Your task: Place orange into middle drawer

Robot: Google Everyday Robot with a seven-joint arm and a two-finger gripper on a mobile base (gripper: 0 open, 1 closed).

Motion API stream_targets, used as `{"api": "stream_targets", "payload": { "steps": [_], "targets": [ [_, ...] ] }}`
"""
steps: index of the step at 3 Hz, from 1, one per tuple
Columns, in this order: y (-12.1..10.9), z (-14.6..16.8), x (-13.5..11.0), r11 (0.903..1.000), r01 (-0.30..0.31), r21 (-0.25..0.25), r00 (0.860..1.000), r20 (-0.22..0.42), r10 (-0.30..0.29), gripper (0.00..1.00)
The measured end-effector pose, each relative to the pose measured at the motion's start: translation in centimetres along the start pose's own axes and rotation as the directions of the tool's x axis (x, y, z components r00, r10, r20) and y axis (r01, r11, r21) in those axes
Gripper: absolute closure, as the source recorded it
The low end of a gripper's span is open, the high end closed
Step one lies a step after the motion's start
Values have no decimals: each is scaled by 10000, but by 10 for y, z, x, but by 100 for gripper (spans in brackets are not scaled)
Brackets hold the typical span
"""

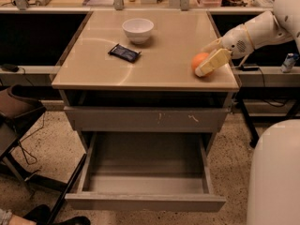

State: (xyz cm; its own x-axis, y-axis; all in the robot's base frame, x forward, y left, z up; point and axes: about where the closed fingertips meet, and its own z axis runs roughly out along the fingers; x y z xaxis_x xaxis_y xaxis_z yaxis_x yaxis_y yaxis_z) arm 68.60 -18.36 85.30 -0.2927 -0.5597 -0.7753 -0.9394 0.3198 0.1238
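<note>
1. The worktop [164,55] is carrying everything, and the middle drawer [145,165] is hanging wide open below its front edge.
2. The gripper [206,60] is reaching in over the right edge, fingers [213,62] spread either side of the fruit, not visibly squeezing.
3. The orange [198,60] is sitting near the front-right corner, just inward of the gripper, so closing probably comes before lifting.

White rounded arm [265,28], perforated wrist [240,44]; cream gripper [203,61] at edge of table [154,67]
</note>
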Motion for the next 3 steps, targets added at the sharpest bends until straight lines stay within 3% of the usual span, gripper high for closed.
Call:
{"api": "stream_targets", "payload": {
  "steps": [2,3],
  "targets": [
    [0,0,0,10000,0,-1,10000,2,0,65],
    [11,-8,-3,9999,64,-129,9998,204,-62,89]
  ]
}}
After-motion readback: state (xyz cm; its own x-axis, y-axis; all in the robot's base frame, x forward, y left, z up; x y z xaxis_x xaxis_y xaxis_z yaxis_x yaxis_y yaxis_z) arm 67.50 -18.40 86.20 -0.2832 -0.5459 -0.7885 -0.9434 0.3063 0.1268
